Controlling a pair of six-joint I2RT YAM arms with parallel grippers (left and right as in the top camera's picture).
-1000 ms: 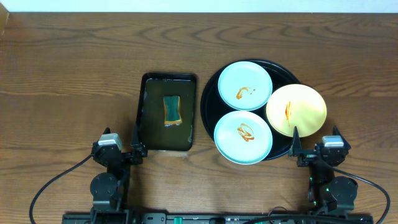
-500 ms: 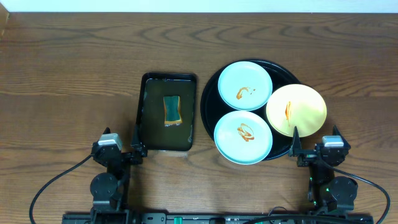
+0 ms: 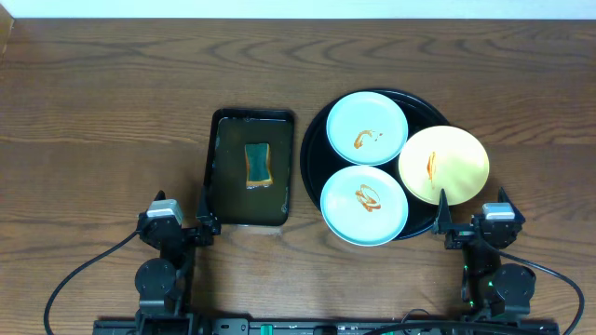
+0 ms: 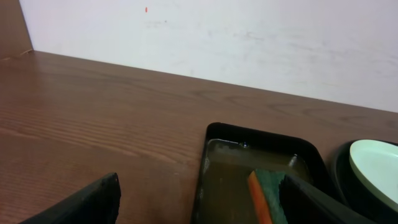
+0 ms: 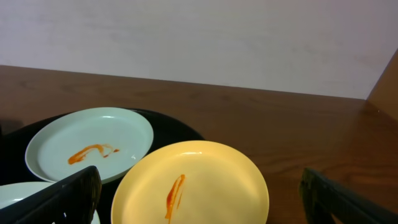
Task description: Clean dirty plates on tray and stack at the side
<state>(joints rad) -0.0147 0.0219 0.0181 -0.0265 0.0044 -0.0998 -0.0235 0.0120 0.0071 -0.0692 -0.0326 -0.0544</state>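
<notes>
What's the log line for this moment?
left jaws open, empty | right jaws open, empty | three plates on tray, all smeared | sponge in basin | none stacked yet

In the left wrist view, we are losing the near end of the basin (image 4: 261,132) and the sponge (image 4: 267,190) below the bottom edge. A finger (image 4: 317,202) of the left tool (image 4: 200,179) is covering the sponge's right side, and the right edge is cutting off the tray (image 4: 339,177) and a mint plate (image 4: 376,165). In the right wrist view, the bottom edge is clipping the yellow plate (image 5: 205,180), while a finger (image 5: 62,199) of the right tool (image 5: 199,173) is hiding most of the nearer mint plate (image 5: 12,194).
</notes>
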